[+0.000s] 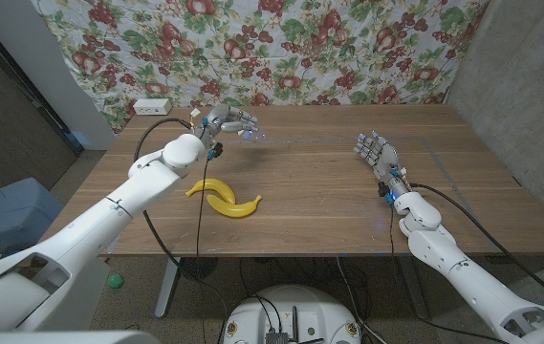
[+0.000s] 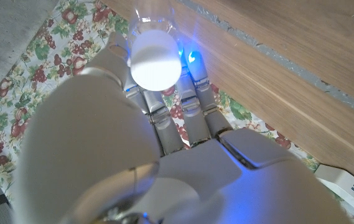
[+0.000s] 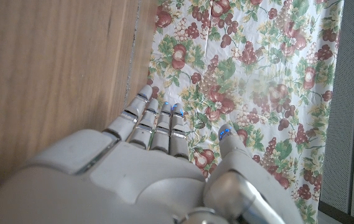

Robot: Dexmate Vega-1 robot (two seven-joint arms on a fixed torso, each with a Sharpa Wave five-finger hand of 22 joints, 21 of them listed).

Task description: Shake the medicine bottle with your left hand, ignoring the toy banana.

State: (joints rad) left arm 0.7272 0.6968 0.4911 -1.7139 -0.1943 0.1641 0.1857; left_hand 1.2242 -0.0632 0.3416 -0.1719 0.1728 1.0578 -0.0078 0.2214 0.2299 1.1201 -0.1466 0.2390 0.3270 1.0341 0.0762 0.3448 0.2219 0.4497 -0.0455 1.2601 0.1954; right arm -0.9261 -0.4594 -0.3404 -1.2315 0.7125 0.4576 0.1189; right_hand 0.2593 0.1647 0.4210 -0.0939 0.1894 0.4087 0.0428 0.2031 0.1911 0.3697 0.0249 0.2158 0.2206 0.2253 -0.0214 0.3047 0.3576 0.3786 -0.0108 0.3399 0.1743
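My left hand is raised over the far left part of the wooden table and grips the medicine bottle, a clear bottle that sticks out past the fingers. In the left wrist view the bottle's white cap sits between the fingers of my left hand. Two yellow toy bananas lie on the table nearer the front edge, apart from that hand. At the right side of the table my right hand stands with fingers extended and holds nothing; the right wrist view shows its fingers straight.
A white power strip lies at the table's far left corner, with a black cable running along the left arm. A floral cloth hangs behind the table. A blue bin and a green ball are on the floor to the left.
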